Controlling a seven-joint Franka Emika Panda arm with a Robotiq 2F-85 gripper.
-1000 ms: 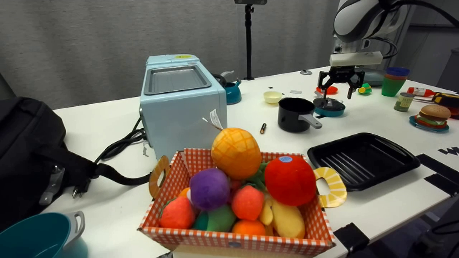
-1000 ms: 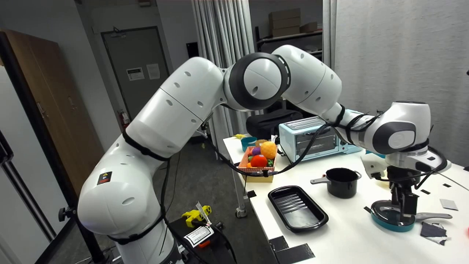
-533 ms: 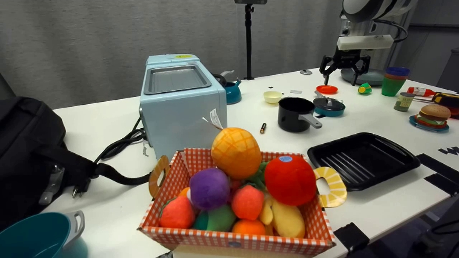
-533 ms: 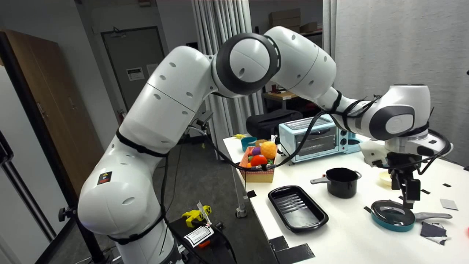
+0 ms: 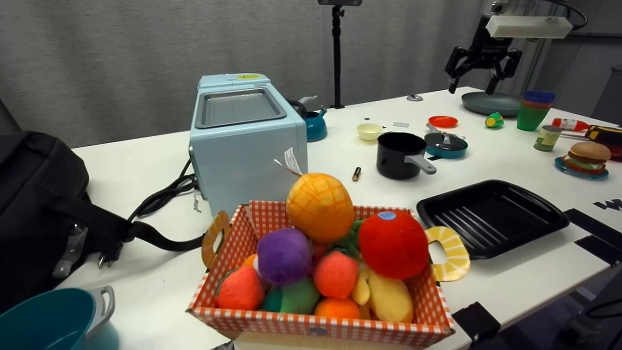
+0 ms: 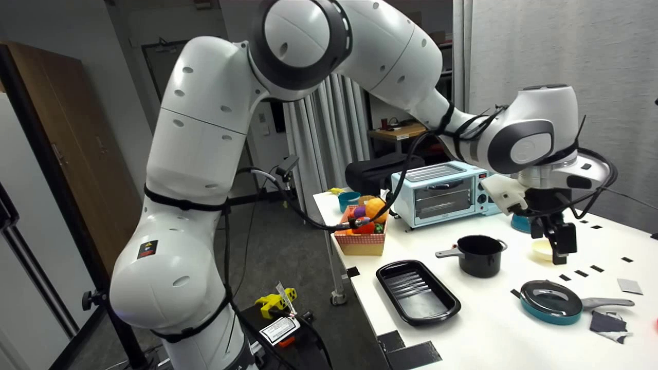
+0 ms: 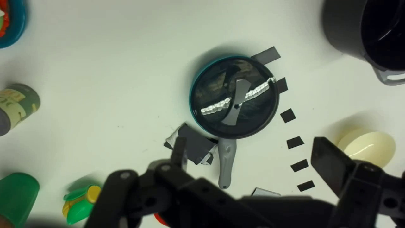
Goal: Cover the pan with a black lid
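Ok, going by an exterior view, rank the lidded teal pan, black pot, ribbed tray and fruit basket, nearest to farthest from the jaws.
In an exterior view:
1. Teal pan, lid on, rightmost.
2. Black pot, left of the pan.
3. Ribbed tray, farther left, lower in the picture.
4. Fruit basket, leftmost, beyond the tray.

Lab; robot arm (image 6: 298,36), curtain (image 6: 545,46), tape-marked table (image 6: 493,329)

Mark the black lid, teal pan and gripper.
Black lid (image 7: 241,95), wrist view: grey handle on top.
Teal pan (image 5: 446,154), in an exterior view: outer wall.
Gripper (image 5: 471,91), in an exterior view: midway between fingertips.
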